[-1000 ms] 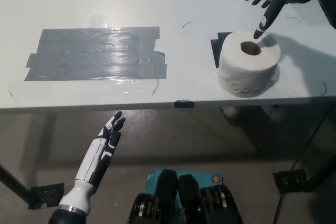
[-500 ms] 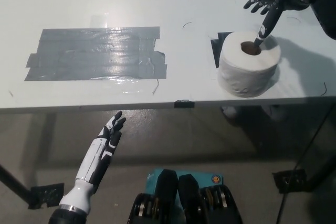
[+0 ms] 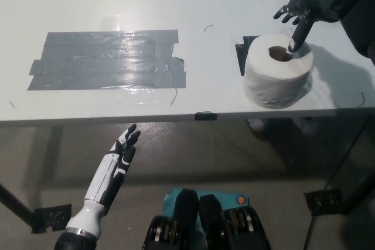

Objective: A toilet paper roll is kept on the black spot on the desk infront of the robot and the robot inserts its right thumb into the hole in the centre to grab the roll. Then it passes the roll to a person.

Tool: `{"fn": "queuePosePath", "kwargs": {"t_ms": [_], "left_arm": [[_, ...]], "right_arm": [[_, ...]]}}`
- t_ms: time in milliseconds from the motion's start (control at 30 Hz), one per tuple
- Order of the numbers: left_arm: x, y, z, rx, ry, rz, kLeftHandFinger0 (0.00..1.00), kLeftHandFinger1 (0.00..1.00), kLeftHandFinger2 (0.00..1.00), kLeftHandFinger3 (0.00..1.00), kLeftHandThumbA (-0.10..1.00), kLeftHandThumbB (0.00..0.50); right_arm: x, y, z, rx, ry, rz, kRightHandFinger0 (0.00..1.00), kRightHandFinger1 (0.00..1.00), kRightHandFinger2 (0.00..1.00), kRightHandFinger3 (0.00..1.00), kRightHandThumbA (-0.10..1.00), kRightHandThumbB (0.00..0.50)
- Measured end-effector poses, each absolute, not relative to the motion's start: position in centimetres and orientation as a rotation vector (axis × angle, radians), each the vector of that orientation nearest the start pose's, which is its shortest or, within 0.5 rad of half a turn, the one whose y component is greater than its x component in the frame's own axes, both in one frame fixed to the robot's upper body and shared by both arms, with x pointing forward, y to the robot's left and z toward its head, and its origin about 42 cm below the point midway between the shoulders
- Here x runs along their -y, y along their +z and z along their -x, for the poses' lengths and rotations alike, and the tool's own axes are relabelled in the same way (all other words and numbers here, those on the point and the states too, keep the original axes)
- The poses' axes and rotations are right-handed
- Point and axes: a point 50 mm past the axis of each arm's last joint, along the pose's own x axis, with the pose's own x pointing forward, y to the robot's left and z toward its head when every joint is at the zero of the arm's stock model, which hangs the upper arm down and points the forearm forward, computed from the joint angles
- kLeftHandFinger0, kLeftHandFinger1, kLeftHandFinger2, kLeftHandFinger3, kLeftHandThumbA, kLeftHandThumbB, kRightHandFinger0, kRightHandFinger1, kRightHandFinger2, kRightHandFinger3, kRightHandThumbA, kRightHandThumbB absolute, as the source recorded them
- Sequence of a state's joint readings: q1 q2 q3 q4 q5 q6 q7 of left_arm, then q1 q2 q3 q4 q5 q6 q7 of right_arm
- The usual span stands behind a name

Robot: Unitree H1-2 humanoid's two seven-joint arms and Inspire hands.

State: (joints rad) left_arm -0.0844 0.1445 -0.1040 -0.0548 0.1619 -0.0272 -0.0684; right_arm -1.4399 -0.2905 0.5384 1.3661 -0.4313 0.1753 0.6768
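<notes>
The black right hand (image 3: 309,9) is coming lower than it was a moment ago: its downward-pointing thumb, which was hovering over the rim, is now reaching into the centre hole of the toilet paper roll (image 3: 276,78), with the tip going out of sight inside the hole. How deep it is sitting cannot be made out. The other fingers are fanning out above and to the left of the roll, spread and gripping nothing. The roll is standing upright near the desk's (image 3: 176,4) front edge, covering most of the black spot (image 3: 241,54), which is showing only at its left side. The white left hand (image 3: 120,153) is resting unchanged below the desk edge, fingers extended.
</notes>
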Motion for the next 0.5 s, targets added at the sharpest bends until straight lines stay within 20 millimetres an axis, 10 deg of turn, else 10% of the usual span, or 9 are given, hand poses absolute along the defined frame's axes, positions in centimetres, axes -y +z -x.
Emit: {"fn": "queuePosePath", "kwargs": {"t_ms": [500], "left_arm": [[-21.7, 13.5, -30.8, 0.158, -0.185, -0.311, 1.0, 1.0, 1.0, 1.0, 1.0, 0.11]], "right_arm": [[20.2, 35.6, -59.9, -0.417, 0.487, 1.103, 1.0, 1.0, 1.0, 1.0, 1.0, 0.366]]}}
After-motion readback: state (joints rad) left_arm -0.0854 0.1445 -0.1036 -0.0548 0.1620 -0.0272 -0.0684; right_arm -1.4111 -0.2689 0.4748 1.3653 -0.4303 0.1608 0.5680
